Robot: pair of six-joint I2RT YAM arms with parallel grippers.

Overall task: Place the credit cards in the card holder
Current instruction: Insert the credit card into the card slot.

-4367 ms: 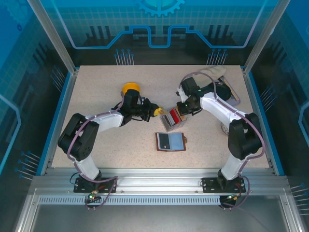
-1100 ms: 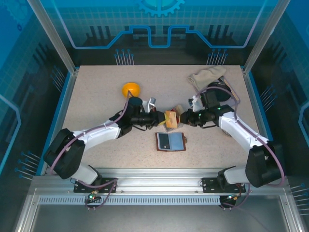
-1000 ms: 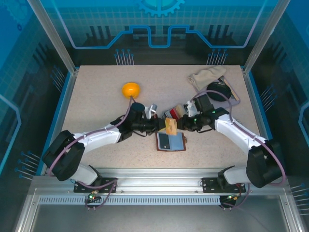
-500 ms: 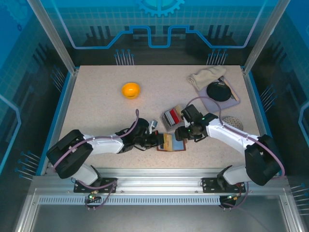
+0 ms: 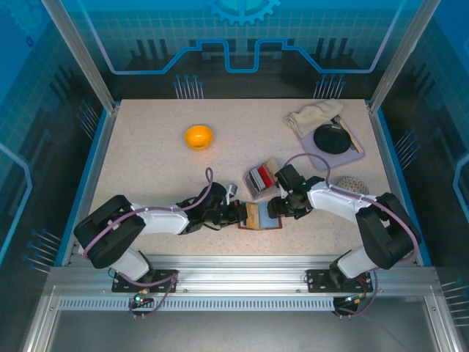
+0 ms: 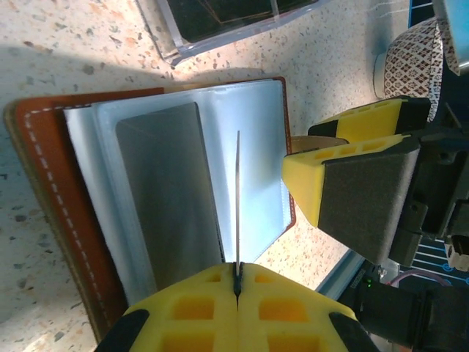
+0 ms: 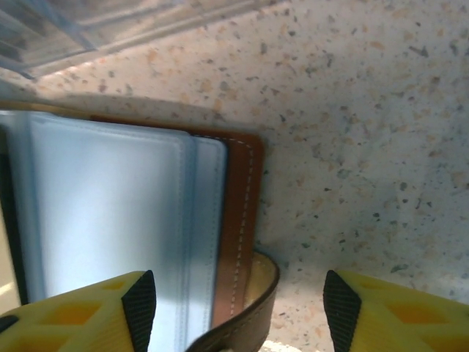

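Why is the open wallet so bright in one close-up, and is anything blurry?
Left wrist view: glare whitens a pocket of the card holder; a shadow falls on the table above it; the card, edge-on in the left tool, looks sharp. Right wrist view: softer focus, shadow beside the holder's edge. Top view: evenly lit table, blue-tinted surroundings.

Open brown card holder (image 6: 45, 183), flat; one card (image 6: 237, 198) edgewise above it.

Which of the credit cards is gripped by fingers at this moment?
The card seen edge-on, pinched upright by the left fingers over the open card holder. A grey card lies in a holder pocket; the other cards sit in the clear tray.
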